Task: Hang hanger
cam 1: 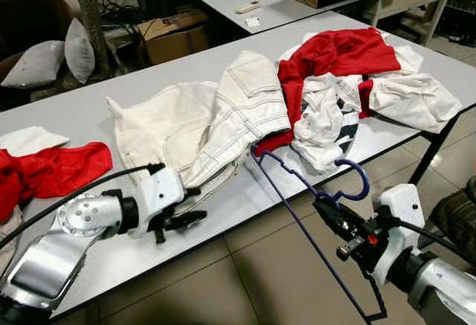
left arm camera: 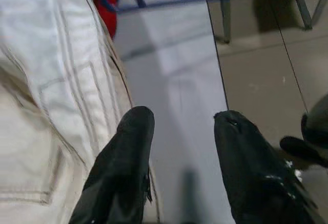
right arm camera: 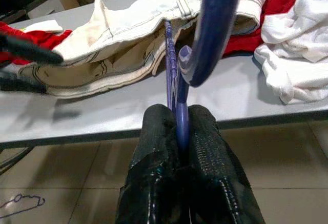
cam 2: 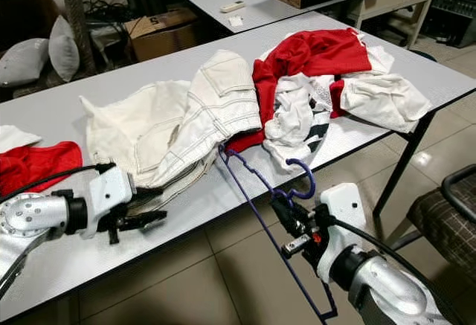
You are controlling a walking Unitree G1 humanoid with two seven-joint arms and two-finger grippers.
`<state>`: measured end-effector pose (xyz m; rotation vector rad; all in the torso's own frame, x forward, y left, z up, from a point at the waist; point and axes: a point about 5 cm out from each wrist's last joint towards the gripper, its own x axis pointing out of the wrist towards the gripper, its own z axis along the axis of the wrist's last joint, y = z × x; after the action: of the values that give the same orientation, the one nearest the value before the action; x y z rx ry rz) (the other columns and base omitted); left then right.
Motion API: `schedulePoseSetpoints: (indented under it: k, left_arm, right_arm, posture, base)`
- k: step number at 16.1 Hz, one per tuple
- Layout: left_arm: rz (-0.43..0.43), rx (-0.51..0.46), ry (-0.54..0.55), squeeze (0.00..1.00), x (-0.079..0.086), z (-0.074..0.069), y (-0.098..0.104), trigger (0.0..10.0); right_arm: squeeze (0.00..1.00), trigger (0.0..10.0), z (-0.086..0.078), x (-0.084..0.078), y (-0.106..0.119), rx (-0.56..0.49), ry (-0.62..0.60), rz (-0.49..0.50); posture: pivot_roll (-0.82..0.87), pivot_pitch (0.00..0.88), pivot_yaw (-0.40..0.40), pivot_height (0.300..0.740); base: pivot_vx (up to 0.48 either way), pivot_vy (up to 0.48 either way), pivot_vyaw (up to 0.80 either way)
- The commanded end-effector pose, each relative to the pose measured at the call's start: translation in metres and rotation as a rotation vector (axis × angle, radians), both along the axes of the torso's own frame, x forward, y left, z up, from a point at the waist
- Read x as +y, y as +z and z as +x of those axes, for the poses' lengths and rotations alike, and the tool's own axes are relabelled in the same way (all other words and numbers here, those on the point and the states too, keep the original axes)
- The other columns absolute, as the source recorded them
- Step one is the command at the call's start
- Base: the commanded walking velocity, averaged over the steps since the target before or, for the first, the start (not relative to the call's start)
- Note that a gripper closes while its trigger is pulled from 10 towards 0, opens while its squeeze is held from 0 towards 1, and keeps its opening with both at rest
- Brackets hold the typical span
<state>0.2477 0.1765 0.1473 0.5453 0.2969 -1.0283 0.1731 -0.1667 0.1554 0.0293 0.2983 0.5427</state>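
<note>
the long grey table carries a heap of clothes: cream trousers in the middle, a red garment and white pieces toward the far right end, and more red cloth at the left. open tiled floor runs along the near edge. the blue hanger slants from the trousers' hem out past that edge, pinched at its neck by the right gripper. the left gripper, fingers spread with nothing between them, hovers over the near edge beside the trousers.
</note>
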Motion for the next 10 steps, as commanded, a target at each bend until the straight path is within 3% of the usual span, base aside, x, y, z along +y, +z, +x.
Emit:
schedulePoseSetpoints:
  k: [1,3,4,7,9,10]
  left_arm:
    - [-0.085,-0.063,-0.013,1.0,-0.004,0.004,0.021,10.0]
    - [-0.226,-0.096,-0.068,1.0,-0.028,0.007,0.034,10.0]
    - [-0.244,-0.094,-0.087,1.0,-0.039,0.009,0.032,10.0]
    - [-0.259,-0.142,-0.038,1.0,-0.076,0.034,0.013,10.0]
    - [-0.226,-0.198,0.03,1.0,-0.105,0.056,-0.003,10.0]
    - [-0.209,-0.231,0.071,0.56,-0.112,0.064,-0.006,10.0]
  right_arm:
    - [0.0,10.0,-0.003,0.002,0.004,-0.019,0.023,-0.003]
    - [0.0,10.0,-0.002,0.004,0.005,-0.022,0.026,-0.003]
    - [0.0,10.0,-0.001,0.004,0.005,-0.024,0.027,-0.003]
    - [0.0,10.0,0.003,0.005,0.006,-0.031,0.011,0.004]
    - [0.0,10.0,0.006,0.001,0.005,-0.039,-0.044,-0.029]
    - [0.0,10.0,0.008,-0.004,0.005,-0.039,-0.1,-0.044]
  posture:
    - [-0.12,0.0,0.126,0.74]
    - [-0.12,0.0,0.125,0.74]
    - [-0.12,0.0,0.123,0.74]
    - [-0.13,0.0,0.116,0.74]
    - [-0.15,0.0,0.123,0.74]
    - [-0.16,0.0,0.125,0.74]
  base:
    - [0.0,0.0,0.0]
    - [0.0,0.0,0.0]
    - [0.0,0.0,0.0]
    - [0.0,0.0,0.0]
    - [0.0,0.0,0.0]
    - [0.0,0.0,0.0]
